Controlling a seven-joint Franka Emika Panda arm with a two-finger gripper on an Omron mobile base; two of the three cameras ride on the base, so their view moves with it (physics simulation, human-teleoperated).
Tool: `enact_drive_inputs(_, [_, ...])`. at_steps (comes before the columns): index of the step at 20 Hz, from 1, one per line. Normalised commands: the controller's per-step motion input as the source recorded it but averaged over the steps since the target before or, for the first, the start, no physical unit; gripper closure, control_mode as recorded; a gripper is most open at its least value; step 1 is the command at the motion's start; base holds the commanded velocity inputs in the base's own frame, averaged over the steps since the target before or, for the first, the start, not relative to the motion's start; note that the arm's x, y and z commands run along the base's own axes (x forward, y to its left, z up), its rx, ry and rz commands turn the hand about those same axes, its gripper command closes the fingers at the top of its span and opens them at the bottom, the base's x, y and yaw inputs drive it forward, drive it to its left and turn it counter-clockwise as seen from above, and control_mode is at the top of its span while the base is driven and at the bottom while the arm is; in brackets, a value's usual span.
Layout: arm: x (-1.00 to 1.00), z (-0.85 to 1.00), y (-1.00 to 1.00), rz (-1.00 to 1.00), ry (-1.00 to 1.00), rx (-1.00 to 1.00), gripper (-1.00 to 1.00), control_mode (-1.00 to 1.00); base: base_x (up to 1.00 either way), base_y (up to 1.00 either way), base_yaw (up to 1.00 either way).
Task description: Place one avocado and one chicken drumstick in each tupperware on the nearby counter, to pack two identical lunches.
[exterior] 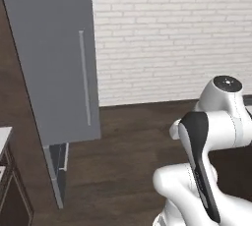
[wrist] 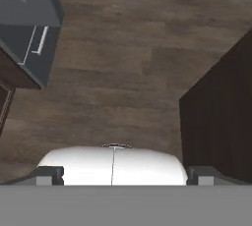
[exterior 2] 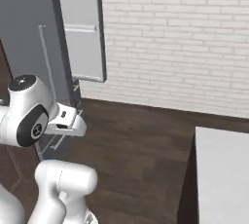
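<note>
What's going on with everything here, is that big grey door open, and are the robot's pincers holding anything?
Grey tall cabinet door: swung open, its long bar handle facing us.
Lower drawer under that door: shut.
Gripper: open wide, holding nothing, pointing down at the floor.
Wooden floor: bare where the hand looks.
Counter: its off-white top bare in the part that shows.

The counter (exterior 2: pixel 224 169) shows as a pale, flat worktop corner over a dark cabinet side, low right.
</note>
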Motion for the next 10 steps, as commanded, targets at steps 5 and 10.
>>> enact_drive_inputs(5, [0.0, 0.0, 0.0, 0.0, 0.0, 0.0, -1.0, 1.0, 0.77, -0.62, -0.48])
enact_drive_inputs(10, [0.0, 0.0, 0.0, 0.0, 0.0, 0.0, -1.0, 1.0, 1.0, -0.07, -0.11])
